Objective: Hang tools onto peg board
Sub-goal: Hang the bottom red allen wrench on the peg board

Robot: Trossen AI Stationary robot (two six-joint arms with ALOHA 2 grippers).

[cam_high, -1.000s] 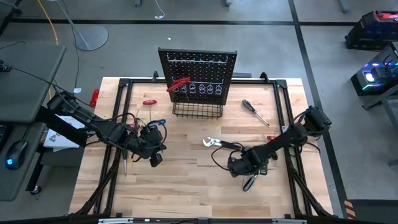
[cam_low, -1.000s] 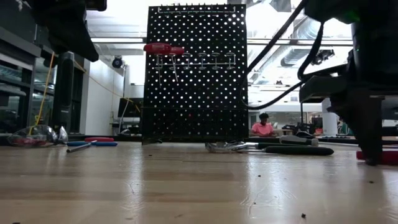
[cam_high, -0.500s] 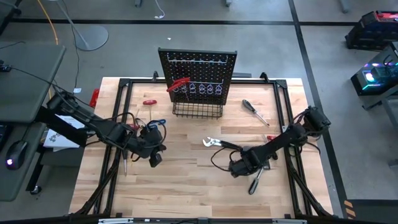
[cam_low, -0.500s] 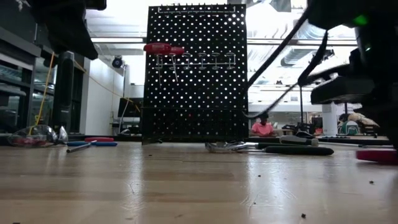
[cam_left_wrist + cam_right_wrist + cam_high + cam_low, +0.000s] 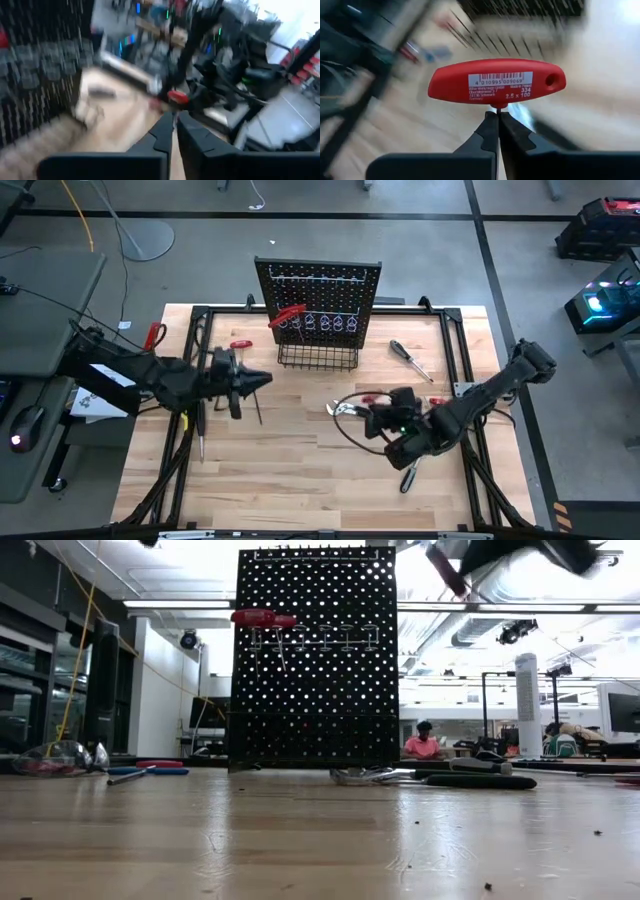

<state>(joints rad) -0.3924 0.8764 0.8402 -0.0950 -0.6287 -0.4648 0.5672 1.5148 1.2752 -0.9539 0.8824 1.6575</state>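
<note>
Right hand: clamping together on the thin shaft of a red-handled T-key, handle crosswise just above the fingertips; in the high view, hovering raised over the tabletop's right half.
Left hand: opening slightly, holding nothing; held aloft over the left half, pointing toward the middle.
Peg board: standing upright at the tabletop's far middle edge, black perforated metal, silver hooks, two red T-keys already hanging, wire basket at its foot.
Key relation: board lying ahead and to the left of the right hand; left hand nearer.
Handle axis: probably needing turning parallel to the board face.
Remaining: silver pliers with black handles lying mid-tabletop.
</note>
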